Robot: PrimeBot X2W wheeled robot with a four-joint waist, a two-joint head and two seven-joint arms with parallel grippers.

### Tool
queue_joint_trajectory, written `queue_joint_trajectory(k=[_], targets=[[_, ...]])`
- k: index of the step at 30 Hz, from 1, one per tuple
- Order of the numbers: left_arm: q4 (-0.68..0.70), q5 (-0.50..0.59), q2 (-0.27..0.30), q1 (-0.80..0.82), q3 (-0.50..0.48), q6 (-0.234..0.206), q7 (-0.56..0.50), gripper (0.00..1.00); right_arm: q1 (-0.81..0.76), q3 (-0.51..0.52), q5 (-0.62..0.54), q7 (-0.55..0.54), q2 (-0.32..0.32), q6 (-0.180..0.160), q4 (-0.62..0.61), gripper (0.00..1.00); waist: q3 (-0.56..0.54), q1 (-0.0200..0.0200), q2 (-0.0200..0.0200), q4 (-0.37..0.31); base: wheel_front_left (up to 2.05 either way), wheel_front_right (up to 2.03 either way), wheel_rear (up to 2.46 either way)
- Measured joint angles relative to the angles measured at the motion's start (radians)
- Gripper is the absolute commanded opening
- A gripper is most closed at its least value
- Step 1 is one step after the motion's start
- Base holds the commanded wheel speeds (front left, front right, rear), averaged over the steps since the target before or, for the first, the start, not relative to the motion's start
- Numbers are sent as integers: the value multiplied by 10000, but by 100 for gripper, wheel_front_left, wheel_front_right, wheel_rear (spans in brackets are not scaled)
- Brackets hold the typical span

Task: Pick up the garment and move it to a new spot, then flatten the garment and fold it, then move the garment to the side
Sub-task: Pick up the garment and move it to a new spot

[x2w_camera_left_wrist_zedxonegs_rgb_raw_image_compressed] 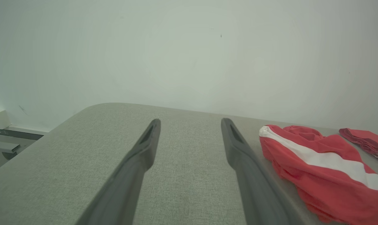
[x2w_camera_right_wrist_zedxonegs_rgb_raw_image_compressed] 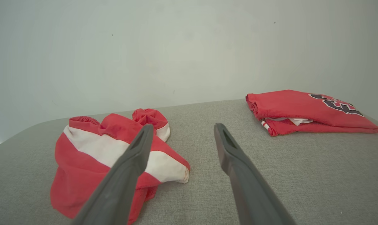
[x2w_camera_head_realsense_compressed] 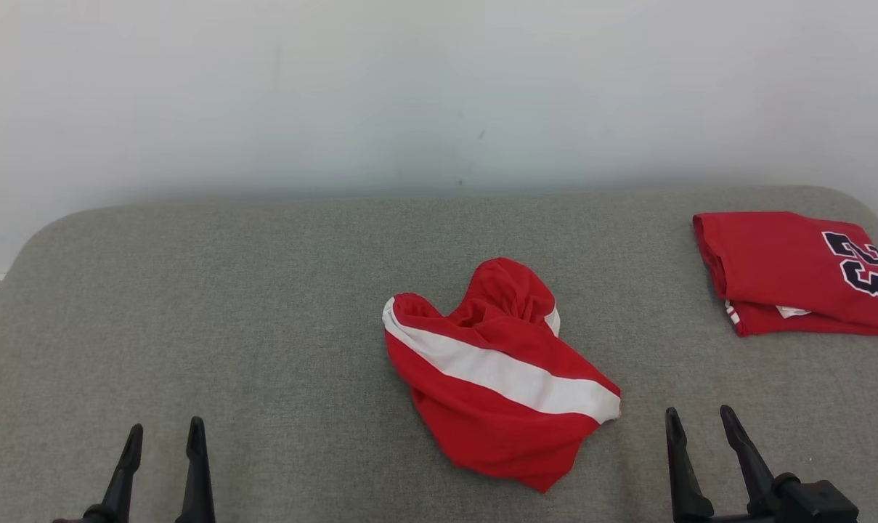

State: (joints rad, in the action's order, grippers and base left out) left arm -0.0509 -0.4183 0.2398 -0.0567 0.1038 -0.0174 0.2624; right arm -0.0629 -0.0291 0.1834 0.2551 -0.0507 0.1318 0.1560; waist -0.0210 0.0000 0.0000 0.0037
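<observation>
Centrally on grey worktop (x2w_camera_head_realsense_compressed: 228, 327), crumpled red garment (x2w_camera_head_realsense_compressed: 497, 378) with white stripe, lying loose. Left pincer (x2w_camera_head_realsense_compressed: 166, 426) low at near left, spread apart, empty, well clear of garment. Right pincer (x2w_camera_head_realsense_compressed: 698, 412) near garment's near-right corner, apart, empty. Folded red jersey (x2w_camera_head_realsense_compressed: 794, 272) far right

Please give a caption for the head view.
Crumpled red garment between open left hand and open right hand; folded red shirt at far right.
</observation>
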Motion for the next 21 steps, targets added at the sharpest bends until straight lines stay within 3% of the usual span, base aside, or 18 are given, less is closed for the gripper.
queue_joint_trajectory(k=[21], targets=[[-159, 848, -604, -415, -947, 485, 0, 100, -165, 2, 25, 19, 0, 0, -33, 100, 35, 1, 0, -175, 0, 0, 0]])
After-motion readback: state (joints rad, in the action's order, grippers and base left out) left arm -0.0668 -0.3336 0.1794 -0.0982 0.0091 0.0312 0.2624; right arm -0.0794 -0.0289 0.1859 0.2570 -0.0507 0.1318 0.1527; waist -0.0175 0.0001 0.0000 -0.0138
